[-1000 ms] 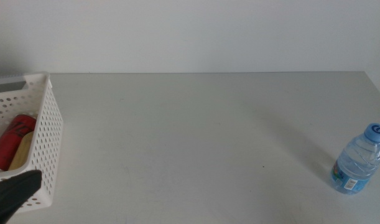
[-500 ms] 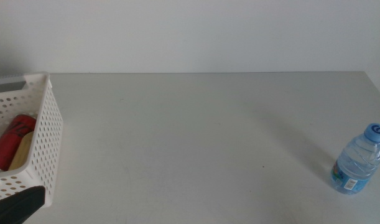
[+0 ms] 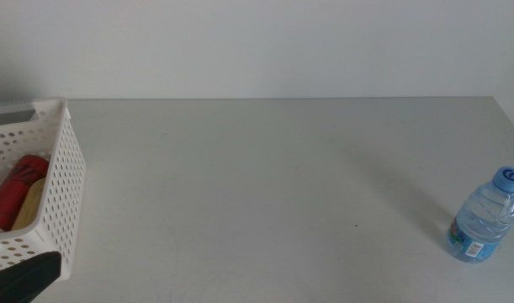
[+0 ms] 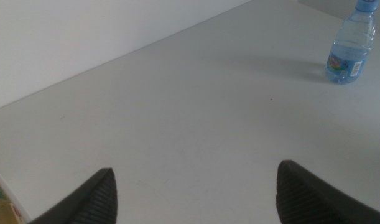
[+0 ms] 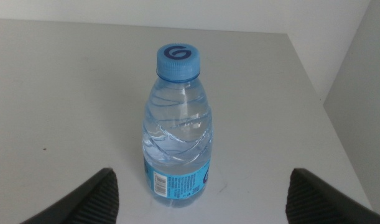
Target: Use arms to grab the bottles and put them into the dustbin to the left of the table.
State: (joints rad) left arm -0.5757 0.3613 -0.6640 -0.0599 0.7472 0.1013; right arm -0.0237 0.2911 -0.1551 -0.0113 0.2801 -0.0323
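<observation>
White perforated plastic basket [image 3: 65, 181], left edge of frame, cut off: I see a slim red can [image 3: 19, 181] and yellow bottle [image 3: 31, 202] inside, both partly hidden. Small clear blue-capped water bottle [image 3: 485, 217] upright, lower right. Left gripper [image 4: 193, 193] and right gripper [image 5: 201, 196] both spread, empty.

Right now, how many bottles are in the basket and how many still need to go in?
Two look done: the red can and the yellow bottle lie inside the white basket. Nothing is in hand: the left end effector is open by the basket, and the right end effector is open, facing the water bottle without touching it. That bottle, standing upright on the table, is the one left.
</observation>
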